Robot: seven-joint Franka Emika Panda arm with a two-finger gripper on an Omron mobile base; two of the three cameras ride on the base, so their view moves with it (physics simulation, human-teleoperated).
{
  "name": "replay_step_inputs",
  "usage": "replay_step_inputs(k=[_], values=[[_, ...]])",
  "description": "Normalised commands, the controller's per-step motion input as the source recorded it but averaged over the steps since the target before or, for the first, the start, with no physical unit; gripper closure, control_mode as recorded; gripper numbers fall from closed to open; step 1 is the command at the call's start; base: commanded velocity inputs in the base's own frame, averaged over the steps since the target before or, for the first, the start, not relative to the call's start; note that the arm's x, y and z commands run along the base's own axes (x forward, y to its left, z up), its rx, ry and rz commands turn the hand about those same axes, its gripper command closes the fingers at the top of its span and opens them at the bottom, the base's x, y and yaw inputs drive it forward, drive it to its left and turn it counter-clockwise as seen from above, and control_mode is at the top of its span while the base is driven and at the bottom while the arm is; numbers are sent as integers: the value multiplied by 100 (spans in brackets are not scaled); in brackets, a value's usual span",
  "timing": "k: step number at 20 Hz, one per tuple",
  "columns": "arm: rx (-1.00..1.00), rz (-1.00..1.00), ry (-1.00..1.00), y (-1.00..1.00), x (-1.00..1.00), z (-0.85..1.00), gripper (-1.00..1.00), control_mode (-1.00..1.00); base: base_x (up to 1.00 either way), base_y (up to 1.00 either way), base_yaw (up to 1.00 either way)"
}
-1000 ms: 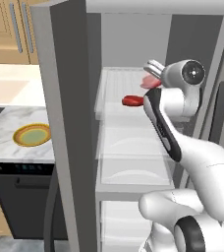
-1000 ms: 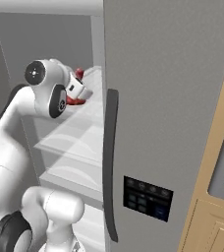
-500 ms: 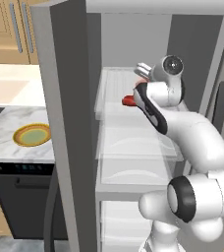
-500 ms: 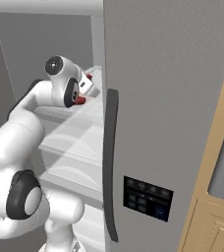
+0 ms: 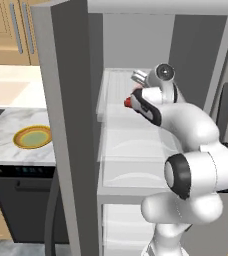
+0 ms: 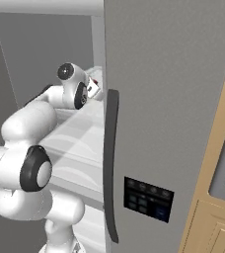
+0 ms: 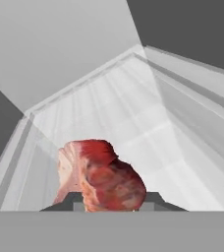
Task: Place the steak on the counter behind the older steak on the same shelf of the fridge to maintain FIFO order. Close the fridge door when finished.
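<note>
Pincer (image 7: 111, 197) clenched on the steak (image 7: 101, 174), reached deep inside the fridge (image 5: 136, 35) above the clear shelf (image 7: 133, 113). Meat sits between the dark fingertips, pink-red with a pale fat edge. Shelf floor runs ahead of the pincer to the back wall. A dark red bit (image 5: 128, 102), likely the older steak, shows just beside the wrist.

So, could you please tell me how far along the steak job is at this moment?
Done: the steak is off the counter, gripped in the shut claw, and carried inside the fridge over the shelf. In hand: moving it towards the back. Left: set it down behind the older steak, withdraw, and close the fridge door, which stands open.
</note>
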Motion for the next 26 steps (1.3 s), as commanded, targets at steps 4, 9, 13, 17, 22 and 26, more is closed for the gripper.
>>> replay_step_inputs(k=[4,9,13,17,22,26], values=[[0,0,1,0,72,-29,100,-100,0,0,0],[0,-5,4,0,73,-1,100,-100,0,0,0],[0,-4,3,2,45,-32,100,-100,0,0,0],[0,-2,3,27,12,-57,-100,-100,0,0,0],[0,0,0,12,2,-24,-100,-100,0,0,0],[3,0,0,0,-12,-1,-100,-100,0,0,0]])
